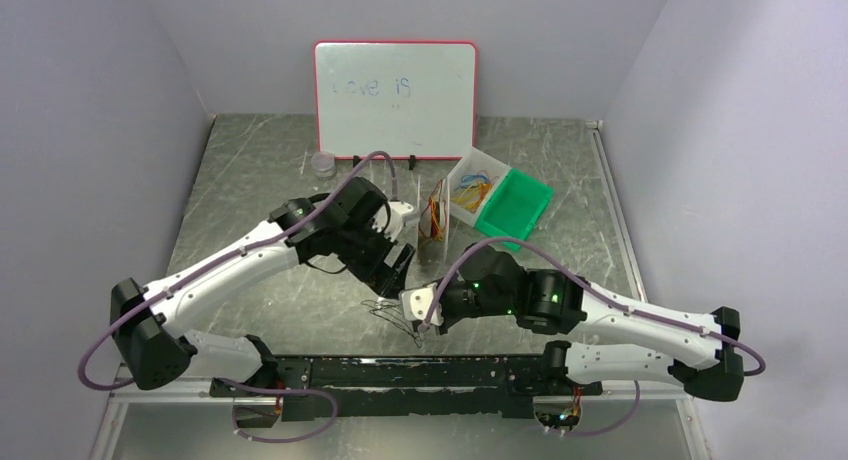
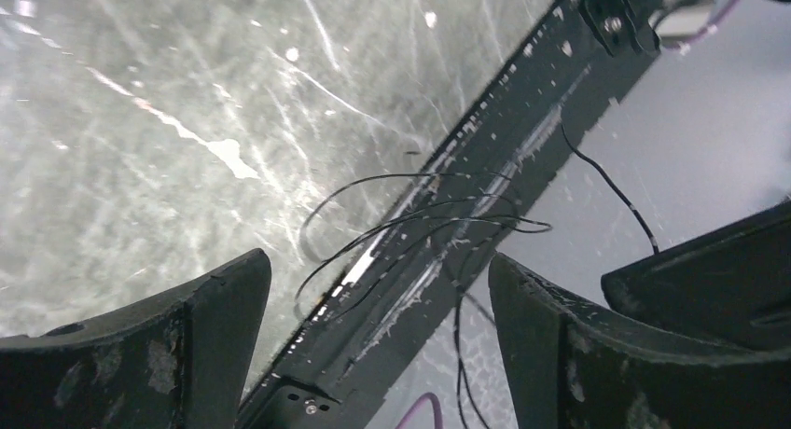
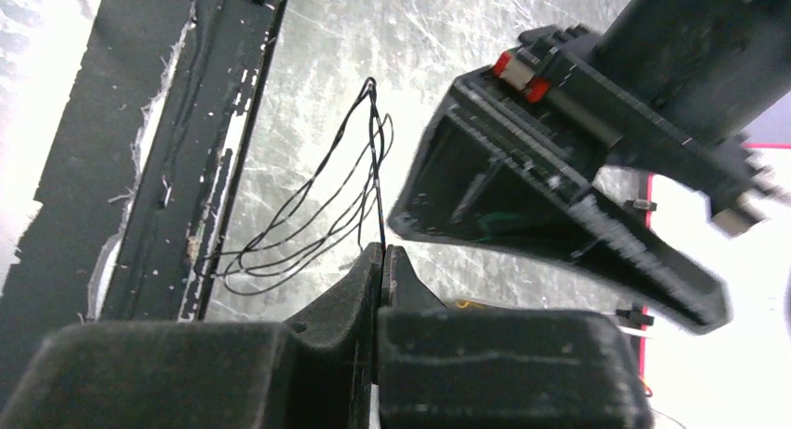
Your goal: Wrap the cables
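Observation:
The thin black cable (image 1: 392, 313) hangs in loose loops above the marbled table just ahead of the black rail. My right gripper (image 1: 422, 312) is shut on one strand of it; in the right wrist view the jaws (image 3: 382, 254) pinch the strand, and the cable (image 3: 378, 168) runs up and fans left in loops. My left gripper (image 1: 396, 268) hangs open just above and behind the loops. In the left wrist view the black cable (image 2: 485, 220) shows between its spread fingers (image 2: 375, 261), not touching them. Orange-yellow strands (image 1: 436, 216) hang on a small stand behind.
A white bin (image 1: 474, 186) holds more coloured wires, with a green bin (image 1: 515, 206) beside it. A whiteboard (image 1: 395, 98) leans on the back wall and a small clear cup (image 1: 323, 163) stands to its left. A black rail (image 1: 420, 372) runs along the near edge.

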